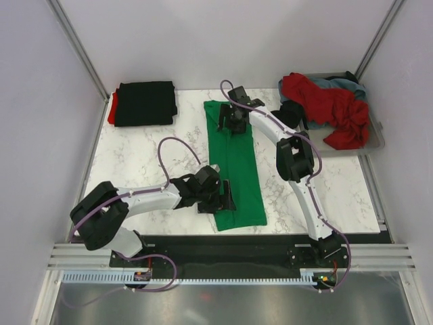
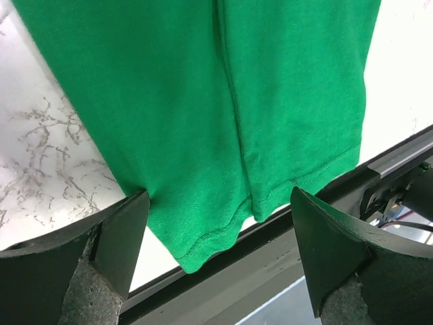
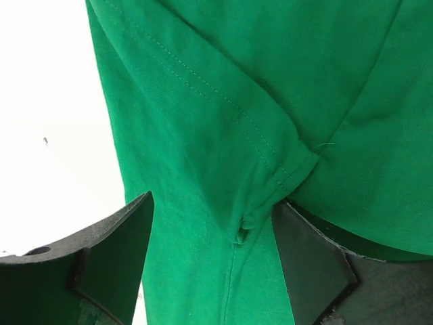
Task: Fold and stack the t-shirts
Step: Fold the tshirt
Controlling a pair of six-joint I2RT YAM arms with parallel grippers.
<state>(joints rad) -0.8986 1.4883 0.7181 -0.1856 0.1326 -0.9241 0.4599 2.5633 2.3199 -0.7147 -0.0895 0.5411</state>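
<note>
Filling the tray (image 1: pixel 379 137), red shirt (image 1: pixel 325 101) and grey-blue shirt (image 1: pixel 339 84) tangle; both jaws gape empty over the green shirt (image 1: pixel 238 177).

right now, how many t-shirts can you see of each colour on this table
bright green cloth t-shirt, laid flat: 1
black cloth t-shirts: 2, one folded, one bunched and less certain
red cloth t-shirts: 2, one under the folded black, one crumpled
grey-blue cloth t-shirt: 1
total: 6 showing; the crumpled pile may hide more
</note>
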